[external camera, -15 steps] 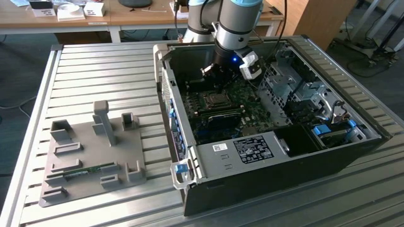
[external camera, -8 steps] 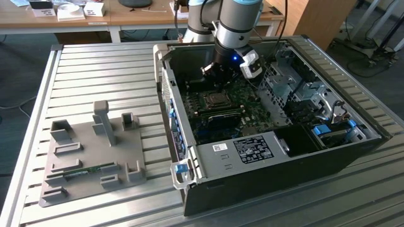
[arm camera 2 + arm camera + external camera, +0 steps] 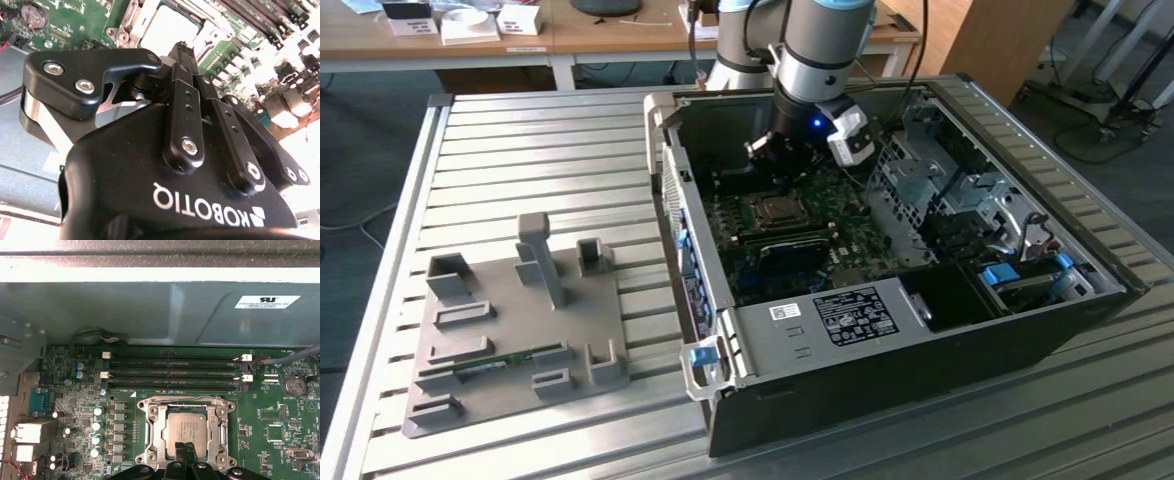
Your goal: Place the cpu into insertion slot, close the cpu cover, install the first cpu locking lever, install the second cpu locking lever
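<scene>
Open computer case (image 3: pixel 894 330), grey fixture plate (image 3: pixel 507 330), slatted metal table (image 3: pixel 520 150), wooden desk (image 3: pixel 587 35)

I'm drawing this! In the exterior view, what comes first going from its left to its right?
Grey fixture plate → blue latch on the open computer case → cpu under the end effector → blue part in the case's corner.

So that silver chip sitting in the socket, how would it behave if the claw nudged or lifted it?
The chip looks like a flat metal-topped square, so probably stiff and light. Its smooth top may be slippery. The metal frame lies around it, so a sideways push likely wouldn't shift it. The claw hovers at its edge.
</scene>
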{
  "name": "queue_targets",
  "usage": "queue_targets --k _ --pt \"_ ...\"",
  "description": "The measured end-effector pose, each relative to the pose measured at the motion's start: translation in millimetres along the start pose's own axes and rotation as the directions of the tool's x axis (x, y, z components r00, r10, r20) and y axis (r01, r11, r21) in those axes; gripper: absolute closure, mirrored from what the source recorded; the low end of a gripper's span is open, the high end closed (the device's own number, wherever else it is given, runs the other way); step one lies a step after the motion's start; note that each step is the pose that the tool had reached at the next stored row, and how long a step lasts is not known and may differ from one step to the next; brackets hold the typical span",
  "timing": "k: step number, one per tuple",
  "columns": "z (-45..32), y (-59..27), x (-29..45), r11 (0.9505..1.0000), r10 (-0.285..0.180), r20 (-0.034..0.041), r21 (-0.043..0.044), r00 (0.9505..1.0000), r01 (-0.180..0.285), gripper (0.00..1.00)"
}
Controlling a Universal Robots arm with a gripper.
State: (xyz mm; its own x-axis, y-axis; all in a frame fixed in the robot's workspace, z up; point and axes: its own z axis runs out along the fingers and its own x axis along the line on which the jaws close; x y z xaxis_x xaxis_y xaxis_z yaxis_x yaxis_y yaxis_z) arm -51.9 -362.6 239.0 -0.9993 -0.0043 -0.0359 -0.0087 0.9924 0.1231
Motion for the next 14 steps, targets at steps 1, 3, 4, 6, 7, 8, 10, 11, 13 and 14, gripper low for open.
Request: queue_targets --k 1,3,4,6,7,8,10,11,13,14 --pt "0.0 -0.5 0.0 1.0000 0.000 0.0001 -0.0002 1.0000 0.000 0.89" --pt "-0.1 -1.6 0.0 1.0000 0.000 0.0001 -0.0002 1.0000 0.000 0.89" --pt "-0.2 -2.1 0.0 1.0000 0.000 0.0001 -0.0002 1.0000 0.000 0.89" --pt "-0.3 -2.9 0.0 1.0000 0.000 0.0001 -0.0002 1.0000 0.000 0.89" --pt "-0.2 -3.0 0.1 1.0000 0.000 0.0002 -0.0003 1.0000 0.000 0.89" --pt "-0.4 -3.8 0.0 1.0000 0.000 0.0001 -0.0003 1.0000 0.000 0.89" --pt "-0.5 -4.5 0.0 1.0000 0.000 0.0001 -0.0002 1.0000 0.000 0.89" --pt "-0.4 -4.5 0.0 1.0000 0.000 0.0002 -0.0002 1.0000 0.000 0.89" --pt "-0.4 -4.5 0.0 1.0000 0.000 0.0001 -0.0002 1.0000 0.000 0.89" --pt "-0.5 -4.6 0.0 1.0000 0.000 0.0001 -0.0001 1.0000 0.000 0.89"
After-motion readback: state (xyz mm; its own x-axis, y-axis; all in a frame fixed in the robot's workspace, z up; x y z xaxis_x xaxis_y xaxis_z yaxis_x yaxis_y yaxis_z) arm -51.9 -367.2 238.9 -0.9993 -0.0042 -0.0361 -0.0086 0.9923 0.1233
